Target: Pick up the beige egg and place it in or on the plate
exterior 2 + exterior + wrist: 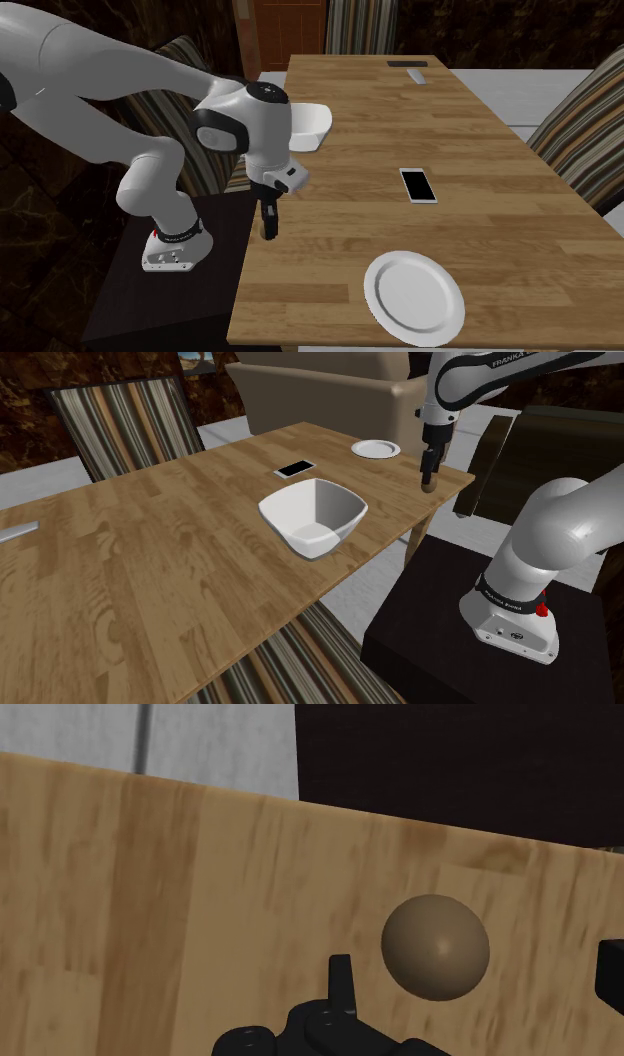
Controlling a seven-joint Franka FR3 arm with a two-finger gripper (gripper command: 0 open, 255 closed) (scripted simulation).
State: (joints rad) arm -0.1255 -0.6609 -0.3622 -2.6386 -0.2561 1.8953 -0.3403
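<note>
i see my gripper (475,972) spread open around the beige egg (435,947), fingers not touching it, at the right edge of the wooden table (150,572) in the shoulder view; the white plate (376,449) lies up-left of it.

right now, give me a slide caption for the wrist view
Open gripper brackets the beige egg on the wooden table, fingers apart and not touching it.

- Your egg (435,947), a smooth beige-brown ball, rested on the wooden table (150,904), close to its edge.
- Your plate (413,297), white and round, lay flat near the table's corner.
</note>
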